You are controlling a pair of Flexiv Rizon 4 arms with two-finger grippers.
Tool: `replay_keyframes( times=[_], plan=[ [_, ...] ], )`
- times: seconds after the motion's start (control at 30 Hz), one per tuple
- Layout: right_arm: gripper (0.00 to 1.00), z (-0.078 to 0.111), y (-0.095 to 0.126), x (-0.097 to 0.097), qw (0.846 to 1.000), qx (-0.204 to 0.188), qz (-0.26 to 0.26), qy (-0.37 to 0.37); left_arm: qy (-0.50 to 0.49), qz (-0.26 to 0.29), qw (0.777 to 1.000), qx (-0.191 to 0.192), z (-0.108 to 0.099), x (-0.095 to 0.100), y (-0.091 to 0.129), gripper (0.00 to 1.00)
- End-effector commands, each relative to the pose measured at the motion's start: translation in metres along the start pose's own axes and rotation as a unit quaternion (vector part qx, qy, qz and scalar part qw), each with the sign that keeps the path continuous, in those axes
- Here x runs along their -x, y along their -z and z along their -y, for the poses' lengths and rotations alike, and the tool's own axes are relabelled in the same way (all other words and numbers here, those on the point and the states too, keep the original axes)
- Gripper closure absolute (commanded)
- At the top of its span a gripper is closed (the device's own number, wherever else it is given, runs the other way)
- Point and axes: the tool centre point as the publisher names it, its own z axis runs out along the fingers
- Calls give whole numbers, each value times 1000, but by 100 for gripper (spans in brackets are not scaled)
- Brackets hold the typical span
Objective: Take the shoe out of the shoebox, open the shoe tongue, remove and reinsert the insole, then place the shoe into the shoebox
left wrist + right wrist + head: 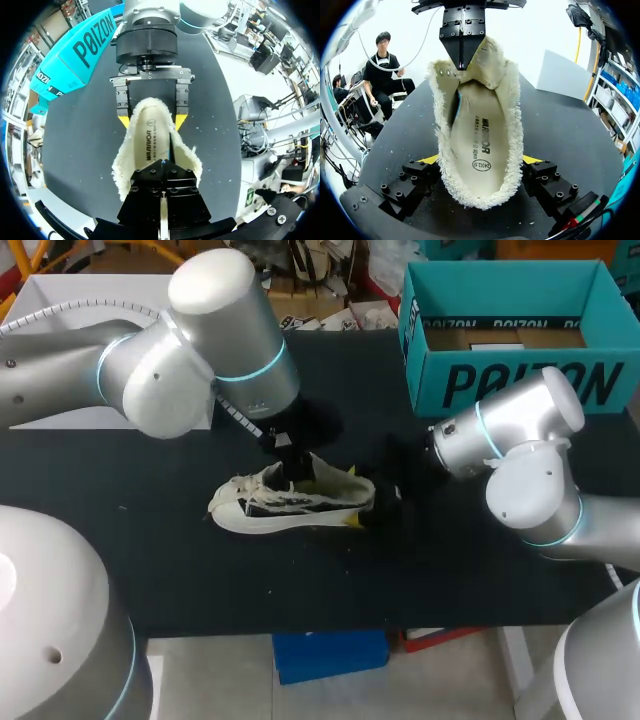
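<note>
A cream fleece-lined shoe lies on the black table, toe to the left. My left gripper is shut on the shoe tongue and holds it up off the opening. The printed insole lies bare inside the shoe. My right gripper straddles the heel with its jaws wide, and both yellow fingertips press the fleece from either side. In the left wrist view the right gripper sits ahead of mine at the heel.
The open teal shoebox stands at the back right of the table, behind my right arm. My left arm crosses above the back left. Bare black table lies in front of the shoe.
</note>
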Motion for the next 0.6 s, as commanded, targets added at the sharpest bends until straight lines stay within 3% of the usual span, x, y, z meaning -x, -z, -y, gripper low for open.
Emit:
replay_keyframes(
  times=[0.03,0.27,0.4,0.6],
  plan=[
    [100,1,-3,0,1000,-1,0,0,-6,-72,997,20,8,16,2,100],
    [100,1,-3,0,1000,-1,0,0,-42,-129,990,41,15,16,7,100],
    [100,1,-3,0,1000,-1,0,0,-51,-178,982,35,17,11,5,100],
    [100,1,-3,0,1000,-1,0,0,-46,-183,981,36,16,3,8,100]
  ],
)
